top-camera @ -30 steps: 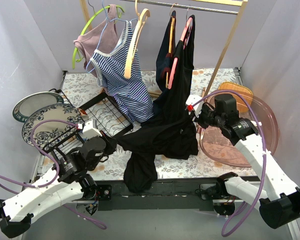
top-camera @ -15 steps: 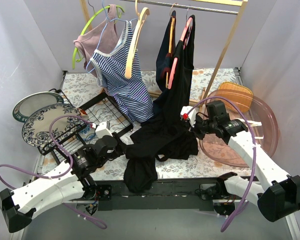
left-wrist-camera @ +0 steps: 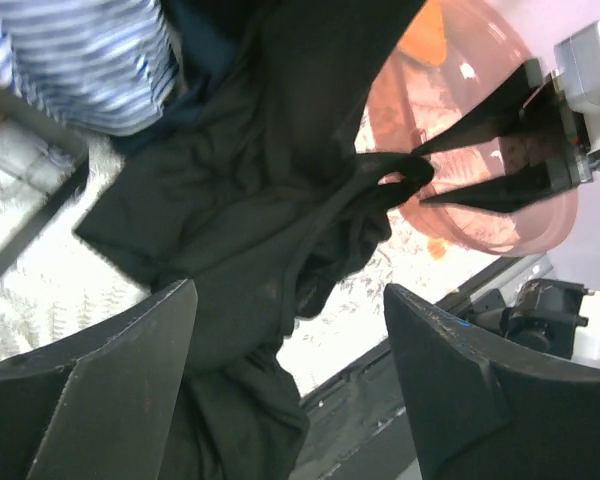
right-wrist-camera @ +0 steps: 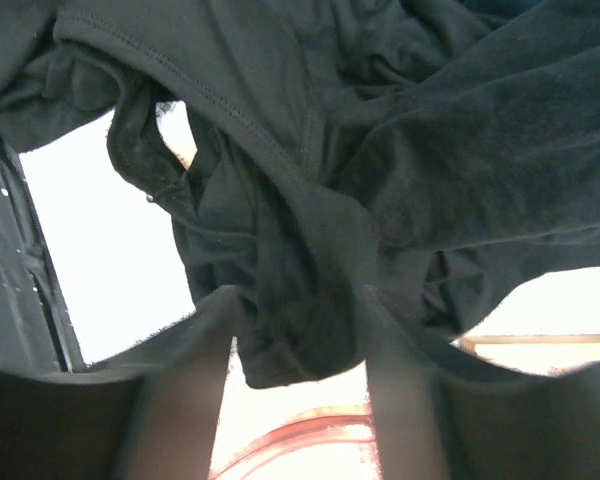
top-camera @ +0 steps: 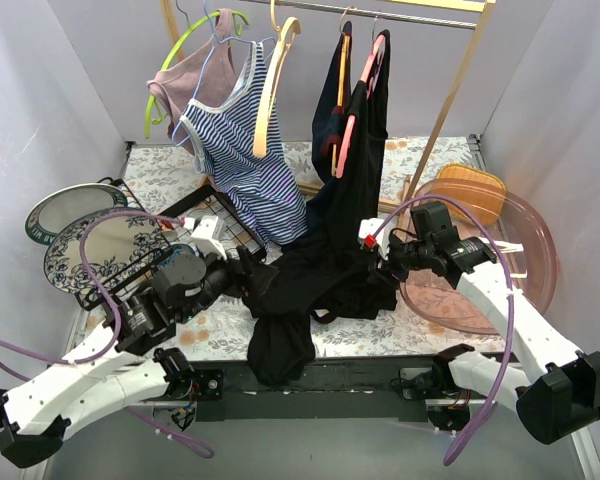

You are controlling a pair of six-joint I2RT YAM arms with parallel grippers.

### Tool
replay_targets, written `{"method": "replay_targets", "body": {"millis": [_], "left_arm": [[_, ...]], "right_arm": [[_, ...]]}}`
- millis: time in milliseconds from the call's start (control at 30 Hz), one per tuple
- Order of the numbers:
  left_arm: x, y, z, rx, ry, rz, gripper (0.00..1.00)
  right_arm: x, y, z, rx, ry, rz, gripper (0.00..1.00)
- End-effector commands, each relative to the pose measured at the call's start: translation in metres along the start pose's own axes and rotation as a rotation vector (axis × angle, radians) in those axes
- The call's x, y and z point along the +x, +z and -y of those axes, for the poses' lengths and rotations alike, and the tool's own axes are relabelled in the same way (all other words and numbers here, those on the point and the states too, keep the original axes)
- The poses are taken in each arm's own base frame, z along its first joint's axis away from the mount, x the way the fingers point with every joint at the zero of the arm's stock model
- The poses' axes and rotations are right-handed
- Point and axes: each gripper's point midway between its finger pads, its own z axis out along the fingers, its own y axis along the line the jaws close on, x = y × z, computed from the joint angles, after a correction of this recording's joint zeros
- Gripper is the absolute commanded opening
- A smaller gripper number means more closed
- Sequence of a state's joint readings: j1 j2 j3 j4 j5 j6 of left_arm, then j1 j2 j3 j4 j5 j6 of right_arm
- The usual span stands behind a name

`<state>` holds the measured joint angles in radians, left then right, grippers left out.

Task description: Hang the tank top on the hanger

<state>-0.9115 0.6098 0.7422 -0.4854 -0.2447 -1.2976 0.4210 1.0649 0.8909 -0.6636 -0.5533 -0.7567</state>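
The black tank top (top-camera: 325,280) lies crumpled on the middle of the table, and one end droops over the front edge. My left gripper (top-camera: 242,275) is open at its left side; in the left wrist view the left gripper (left-wrist-camera: 290,385) has its jaws wide apart above the tank top (left-wrist-camera: 230,200) and grips nothing. My right gripper (top-camera: 378,262) is open at the cloth's right side. In the right wrist view a fold of the tank top (right-wrist-camera: 310,300) sits loose between the spread fingers of the right gripper (right-wrist-camera: 300,350). The cream hanger (top-camera: 270,90) hangs bare on the rail at the back.
A striped top (top-camera: 245,165) on a light-blue hanger and dark garments (top-camera: 355,130) on pink and orange hangers hang from the rail. A black dish rack (top-camera: 205,235) with plates (top-camera: 95,250) stands at the left. A pink bowl (top-camera: 505,270) and a wooden board (top-camera: 472,185) sit at the right.
Both grippers have opened and let go of the tank top. The cloth, stretched between them before, has slumped a little. Both arms have moved in towards the middle.
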Motion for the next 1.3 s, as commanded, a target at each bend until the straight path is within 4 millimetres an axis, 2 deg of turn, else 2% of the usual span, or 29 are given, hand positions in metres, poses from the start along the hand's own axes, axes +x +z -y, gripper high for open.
{"method": "replay_targets", "body": {"millis": [0, 33, 67, 100, 133, 167, 200, 267, 300, 367, 400, 433, 467, 500, 533, 567, 600, 633, 667, 700, 733, 767, 800, 967, 1133, 1267], "left_arm": [[-0.064, 0.002, 0.036, 0.043, 0.165, 0.110, 0.76], [-0.074, 0.005, 0.041, 0.033, 0.189, 0.121, 0.77], [-0.079, 0.019, 0.044, 0.001, 0.214, 0.105, 0.77], [-0.109, 0.016, 0.057, -0.004, 0.232, 0.167, 0.77], [-0.125, 0.017, 0.064, -0.014, 0.239, 0.197, 0.78], [-0.129, 0.031, 0.068, -0.038, 0.257, 0.189, 0.79], [-0.162, 0.022, 0.083, -0.025, 0.249, 0.263, 0.81], [-0.190, 0.025, 0.087, -0.075, 0.276, 0.326, 0.84], [-0.215, 0.025, 0.096, -0.088, 0.273, 0.377, 0.86], [-0.241, 0.024, 0.100, -0.111, 0.289, 0.434, 0.88], [-0.249, 0.037, 0.095, -0.143, 0.294, 0.437, 0.88], [-0.271, 0.029, 0.101, -0.138, 0.286, 0.485, 0.88], [-0.278, 0.035, 0.099, -0.154, 0.295, 0.491, 0.88], [-0.291, 0.038, 0.088, -0.190, 0.294, 0.507, 0.89], [-0.296, 0.051, 0.083, -0.205, 0.300, 0.499, 0.88], [-0.309, 0.050, 0.087, -0.180, 0.290, 0.517, 0.88], [-0.321, 0.051, 0.076, -0.189, 0.279, 0.529, 0.88], [-0.319, 0.068, 0.068, -0.189, 0.275, 0.487, 0.87], [-0.331, 0.065, 0.080, -0.125, 0.252, 0.498, 0.84], [-0.338, 0.070, 0.070, -0.142, 0.249, 0.496, 0.82], [-0.334, 0.086, 0.063, -0.150, 0.247, 0.462, 0.80], [-0.342, 0.087, 0.066, -0.132, 0.247, 0.469, 0.78], [-0.344, 0.094, 0.062, -0.113, 0.236, 0.448, 0.73], [-0.333, 0.127, 0.057, -0.027, 0.201, 0.332, 0.66], [-0.324, 0.140, 0.060, 0.017, 0.188, 0.289, 0.64], [-0.318, 0.151, 0.046, -0.033, 0.197, 0.265, 0.58]], "right_arm": [[-0.024, -0.020, 0.006, 0.075, -0.022, 0.065, 0.69], [-0.028, -0.023, 0.008, 0.090, -0.021, 0.081, 0.71], [-0.035, -0.029, 0.008, 0.102, -0.009, 0.106, 0.74], [-0.041, -0.030, 0.008, 0.101, -0.010, 0.129, 0.76], [-0.044, -0.032, 0.008, 0.100, 0.001, 0.146, 0.76], [-0.045, -0.034, 0.007, 0.094, 0.009, 0.159, 0.77], [-0.047, -0.034, 0.003, 0.068, 0.024, 0.180, 0.77], [-0.043, -0.034, 0.005, 0.067, 0.050, 0.187, 0.77], [-0.039, -0.032, 0.001, 0.050, 0.067, 0.189, 0.77], [-0.037, -0.031, -0.001, 0.045, 0.075, 0.202, 0.77], [-0.035, -0.029, -0.003, 0.033, 0.090, 0.210, 0.77], [-0.034, -0.029, -0.002, 0.041, 0.093, 0.217, 0.77], [-0.035, -0.029, -0.002, 0.039, 0.094, 0.224, 0.77], [-0.034, -0.029, -0.003, 0.034, 0.099, 0.229, 0.77], [-0.033, -0.029, -0.002, 0.038, 0.105, 0.232, 0.77], [-0.033, -0.029, -0.001, 0.037, 0.109, 0.236, 0.77], [-0.033, -0.030, -0.001, 0.036, 0.116, 0.241, 0.77], [-0.033, -0.030, -0.001, 0.035, 0.119, 0.244, 0.77], [-0.034, -0.030, -0.002, 0.031, 0.121, 0.252, 0.77], [-0.034, -0.031, 0.000, 0.034, 0.123, 0.256, 0.77], [-0.034, -0.031, -0.001, 0.033, 0.123, 0.260, 0.76], [-0.034, -0.031, -0.003, 0.026, 0.129, 0.267, 0.76], [-0.034, -0.032, -0.002, 0.027, 0.131, 0.272, 0.76], [-0.033, -0.033, -0.004, 0.012, 0.147, 0.290, 0.76], [-0.033, -0.033, -0.003, 0.004, 0.156, 0.297, 0.76], [-0.033, -0.033, -0.004, -0.005, 0.161, 0.304, 0.76]]}}
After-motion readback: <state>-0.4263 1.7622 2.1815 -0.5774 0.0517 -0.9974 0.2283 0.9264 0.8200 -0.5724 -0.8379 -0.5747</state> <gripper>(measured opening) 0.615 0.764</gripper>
